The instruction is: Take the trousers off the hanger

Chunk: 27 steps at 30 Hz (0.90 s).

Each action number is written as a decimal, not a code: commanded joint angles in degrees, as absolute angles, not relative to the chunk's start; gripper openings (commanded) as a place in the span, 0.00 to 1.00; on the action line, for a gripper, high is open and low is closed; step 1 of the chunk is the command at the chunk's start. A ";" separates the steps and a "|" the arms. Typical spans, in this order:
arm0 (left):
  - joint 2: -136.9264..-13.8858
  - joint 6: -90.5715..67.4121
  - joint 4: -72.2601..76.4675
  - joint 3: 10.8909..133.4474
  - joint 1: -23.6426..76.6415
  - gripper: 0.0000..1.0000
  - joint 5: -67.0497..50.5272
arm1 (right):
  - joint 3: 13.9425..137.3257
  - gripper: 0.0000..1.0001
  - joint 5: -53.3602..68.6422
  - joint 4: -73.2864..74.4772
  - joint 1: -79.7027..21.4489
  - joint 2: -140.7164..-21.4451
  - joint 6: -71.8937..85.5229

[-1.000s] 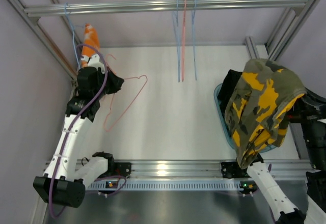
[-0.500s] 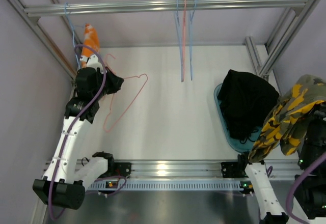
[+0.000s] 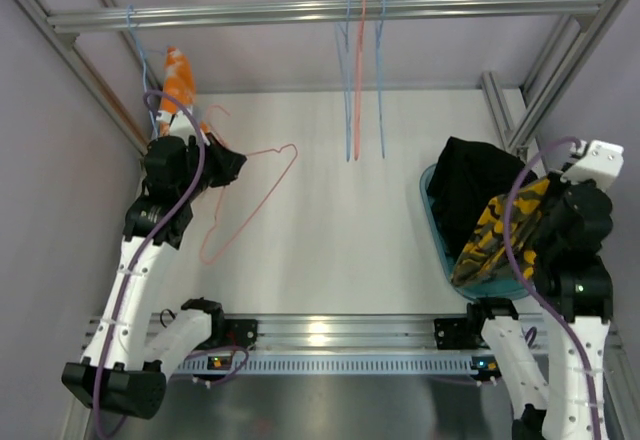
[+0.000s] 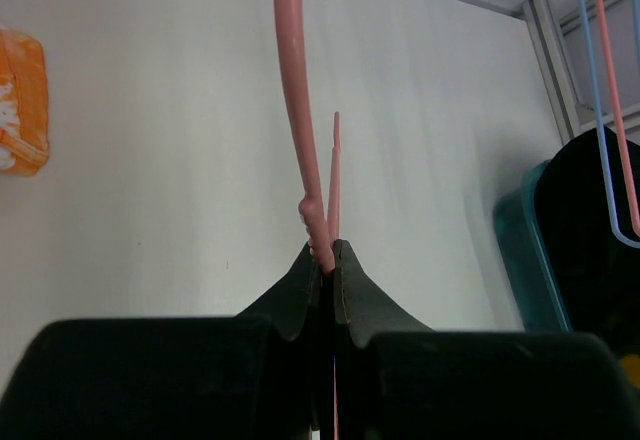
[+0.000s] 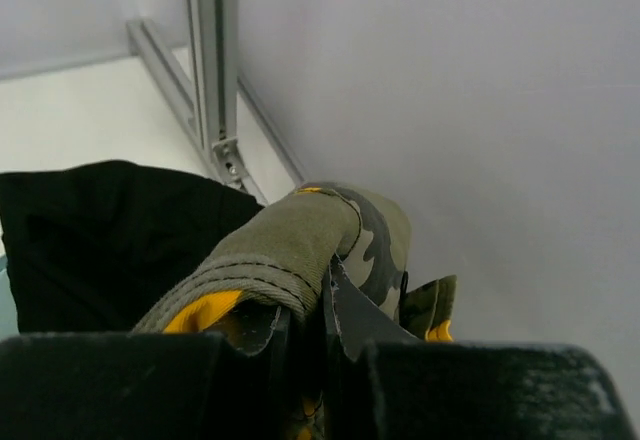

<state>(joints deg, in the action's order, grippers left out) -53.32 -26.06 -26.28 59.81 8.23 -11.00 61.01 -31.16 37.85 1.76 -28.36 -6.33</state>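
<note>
My left gripper is shut on a bare pink wire hanger and holds it over the left of the white table; the wrist view shows the jaws pinched on the hanger. My right gripper is shut on the olive camouflage trousers, which hang over the teal basket at the right. In the right wrist view the camouflage waistband is clamped between the fingers. The black trousers lie in the basket and also show in the right wrist view.
An aluminium rail spans the back with blue and pink empty hangers on it. An orange and white cloth hangs at the back left. Frame posts stand behind the basket. Grey walls close both sides.
My right arm swung the camouflage trousers from above the basket out to the right, then back and down onto the basket's right side. The left arm shifted slightly with the pink hanger.
</note>
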 commanded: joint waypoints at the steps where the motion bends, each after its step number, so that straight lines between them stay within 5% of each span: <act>1: -49.58 -24.09 -24.52 61.00 8.88 0.00 -13.80 | 57.59 0.00 -29.44 19.53 2.46 -34.16 -5.19; 13: -43.95 -17.15 -26.45 62.83 9.05 0.00 -17.05 | 51.95 0.00 -20.57 7.40 1.41 -59.22 4.75; 15: -43.86 -15.83 -27.07 63.63 9.05 0.00 -17.05 | 51.07 0.09 -19.17 6.51 1.41 -62.03 5.44; 20: -46.66 -11.96 -26.98 68.28 9.05 0.00 -16.09 | 52.82 0.54 -13.54 10.27 1.41 -65.56 7.99; 27: -54.66 -8.79 -26.89 77.25 9.14 0.00 -15.38 | 59.14 0.91 -11.43 17.12 1.41 -62.59 9.75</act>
